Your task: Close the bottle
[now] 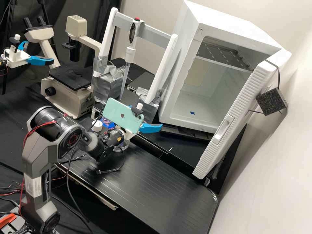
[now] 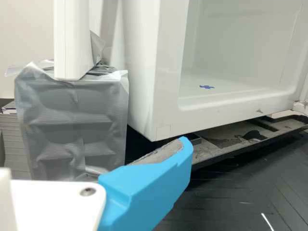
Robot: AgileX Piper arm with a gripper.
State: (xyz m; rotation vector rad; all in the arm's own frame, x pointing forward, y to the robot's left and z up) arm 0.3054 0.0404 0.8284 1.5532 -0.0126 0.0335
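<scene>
In the high view the gripper (image 1: pixel 148 122) hangs above the black bench (image 1: pixel 152 185), its hand spread apart and pinching nothing; the wrist view shows the grey pad of one of the blue fingers (image 2: pixel 144 192) bare, with nothing against it. A clear rounded vessel (image 1: pixel 126 145), which looks to be the bottle, stands at about seven o'clock from the gripper, largely hidden behind the arm's wrist, so whether it is closed cannot be told. A white cap-like piece (image 1: pixel 97 125) sits at ten o'clock from that vessel, near it; what is under the piece is hidden. A pale green phone (image 1: pixel 122 113) is mounted over the wrist, at about ten o'clock from the gripper. The white cabinet (image 1: pixel 186 19) is at one to two o'clock, standing open, with its ribbed door (image 1: pixel 234 117) towards three o'clock and a small blue mark (image 1: pixel 192 113) on its inner floor. A white-legged stand (image 1: pixel 107 39) rises at eleven o'clock, its feet wrapped in silver sheeting (image 1: pixel 109 83), with a pipetting handle (image 1: pixel 130 52) upright between its legs. The microscope (image 1: pixel 70 97) stands at about ten o'clock, well apart from the gripper
</scene>
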